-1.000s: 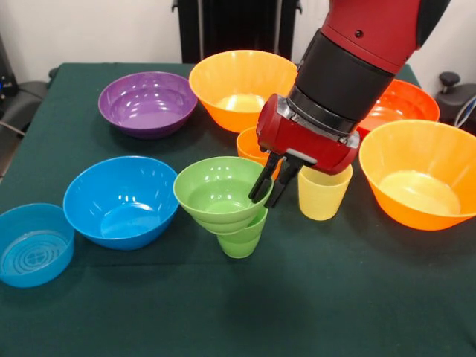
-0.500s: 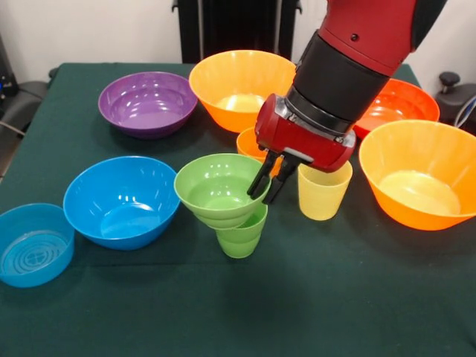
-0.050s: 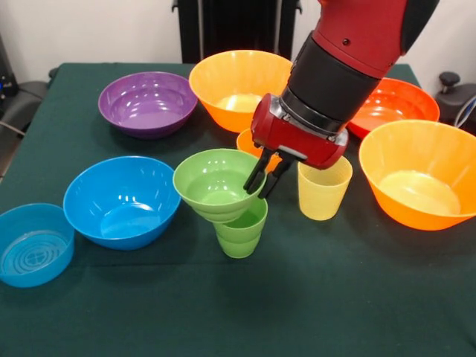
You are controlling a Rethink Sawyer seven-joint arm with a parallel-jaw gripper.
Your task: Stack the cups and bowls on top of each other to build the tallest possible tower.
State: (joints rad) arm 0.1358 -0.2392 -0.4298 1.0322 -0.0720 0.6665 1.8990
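Since the earlier frame the gripper (image 3: 262,181) has lowered the small green bowl (image 3: 216,182), pinching its rim, tilted above the green cup (image 3: 239,232).

Orange cup (image 3: 248,141): mostly hidden behind gripper (image 3: 265,181) and green bowl (image 3: 216,184); only rim sliver shows. Red-orange bowl (image 3: 398,104): left part covered by arm (image 3: 349,59), front by big orange bowl (image 3: 416,182). Small blue bowl (image 3: 33,244): cut off at left edge. Green cup (image 3: 240,230): rim partly hidden by green bowl. Arm cut off at top edge.
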